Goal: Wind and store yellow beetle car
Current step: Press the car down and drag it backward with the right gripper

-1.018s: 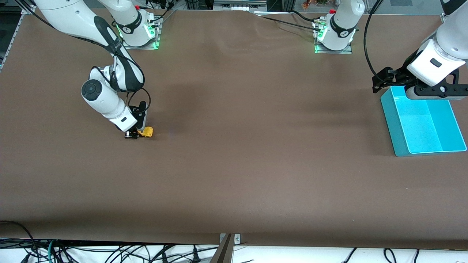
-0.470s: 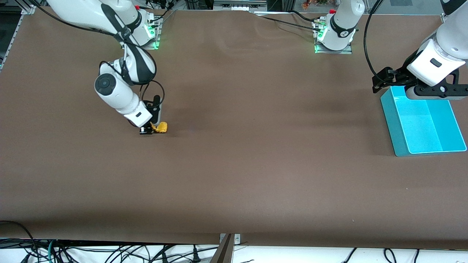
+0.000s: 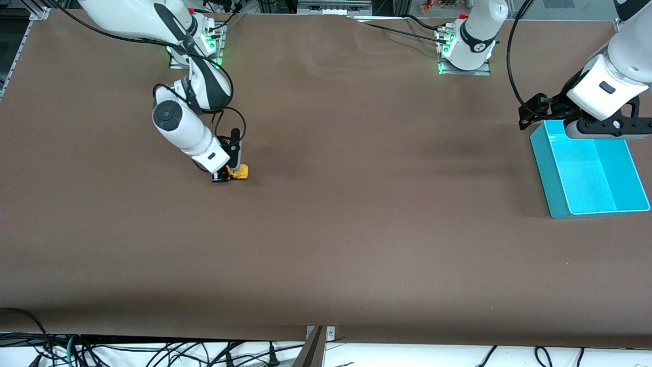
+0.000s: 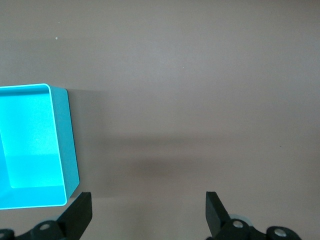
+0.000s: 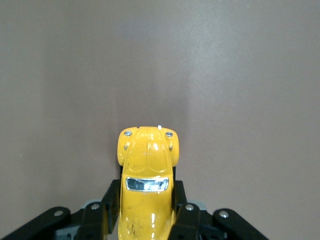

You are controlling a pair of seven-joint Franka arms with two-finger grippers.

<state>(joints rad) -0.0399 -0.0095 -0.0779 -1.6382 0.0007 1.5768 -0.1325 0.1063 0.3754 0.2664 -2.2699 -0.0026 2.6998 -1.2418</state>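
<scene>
The yellow beetle car is a little above the brown table toward the right arm's end, gripped by my right gripper. In the right wrist view the car sits between the two black fingers, which press on its sides; its rounded nose points away from the gripper. My left gripper hangs open and empty over the edge of the turquoise bin at the left arm's end. In the left wrist view its fingers stand wide apart beside the bin.
The turquoise bin has nothing in it. Both arm bases stand along the table edge farthest from the front camera. Cables hang below the table edge nearest the front camera.
My right gripper has lifted the car a little and carried it over the table toward the left arm's end and slightly away from the front camera. The left arm has not moved.
</scene>
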